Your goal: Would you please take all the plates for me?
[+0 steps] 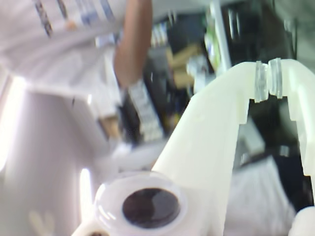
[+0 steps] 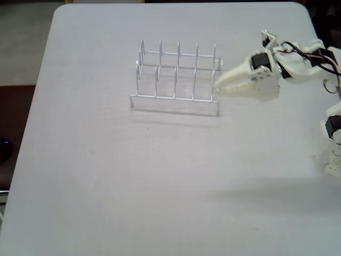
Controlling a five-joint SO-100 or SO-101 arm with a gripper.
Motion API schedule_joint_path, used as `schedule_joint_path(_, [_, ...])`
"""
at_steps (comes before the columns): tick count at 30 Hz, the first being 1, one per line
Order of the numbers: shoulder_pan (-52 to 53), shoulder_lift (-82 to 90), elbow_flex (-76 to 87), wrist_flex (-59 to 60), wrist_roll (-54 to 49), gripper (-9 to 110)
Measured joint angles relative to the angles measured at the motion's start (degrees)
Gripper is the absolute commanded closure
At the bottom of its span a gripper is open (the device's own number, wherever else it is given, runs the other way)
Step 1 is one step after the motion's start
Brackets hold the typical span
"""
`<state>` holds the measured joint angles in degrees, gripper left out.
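Observation:
No plates show in either view. In the fixed view my white gripper (image 2: 218,87) points left, its tip just beside the right end of the white wire rack (image 2: 176,80), whose slots are all bare. The wrist view looks up and away from the table. There the two white fingers meet at their clear pads (image 1: 261,81), so the gripper (image 1: 268,81) is shut with nothing between them.
The white table (image 2: 133,176) spreads wide in front of the rack and to its left. My arm's base (image 2: 333,138) stands at the right edge. A person's arm and white shirt (image 1: 64,44) and cluttered shelves fill the blurred wrist view.

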<state>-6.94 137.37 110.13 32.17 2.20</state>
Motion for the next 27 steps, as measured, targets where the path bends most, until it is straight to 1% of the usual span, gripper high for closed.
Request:
schedule_joint_path(6, [-0.9,12.7,18.1,-6.6,1.5,102])
schedule_joint_path(12, [-0.3,25.1,31.9,-7.7,1.8,102])
schedule_joint_path(22, [1.2,39.8,47.5,-7.6,1.6,102])
schedule_joint_path(27, [1.8,45.7,53.1,-5.4,1.6,102])
